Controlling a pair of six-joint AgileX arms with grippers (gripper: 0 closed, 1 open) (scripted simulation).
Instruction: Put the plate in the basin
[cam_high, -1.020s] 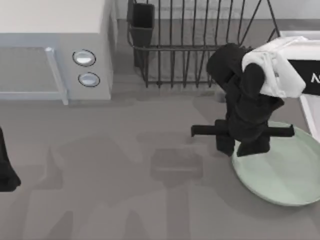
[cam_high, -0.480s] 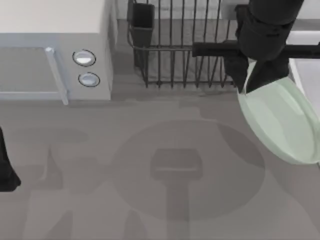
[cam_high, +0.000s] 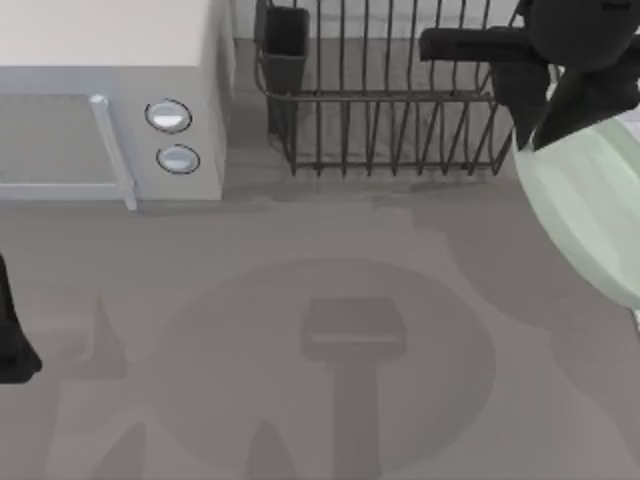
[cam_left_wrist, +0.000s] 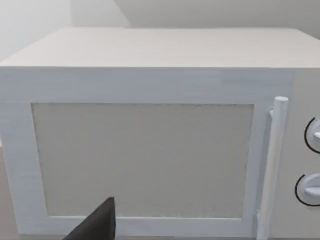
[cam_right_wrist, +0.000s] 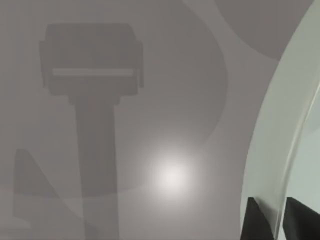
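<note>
Right gripper (cam_high: 540, 125) sits at top right of the top view, in front of the dish rack (cam_high: 390, 100); its fingers (cam_right_wrist: 257, 220) are pinched on the rim of the plate (cam_high: 590, 210), one finger each side of the edge per right wrist view; plate is lifted off the table (cam_high: 300, 300), tilted, w/ its far part cut by the right edge of the view; a round shadow of it lies on the tabletop near centre, together w/ my arm's shadow. Basin: only a pale sliver shows at the right edge beside the plate, too little to place the plate relative to it. Left gripper (cam_left_wrist: 95, 227) is parked at the left table edge, facing the microwave (cam_high: 110, 100); can't tell how its fingers stand.
</note>
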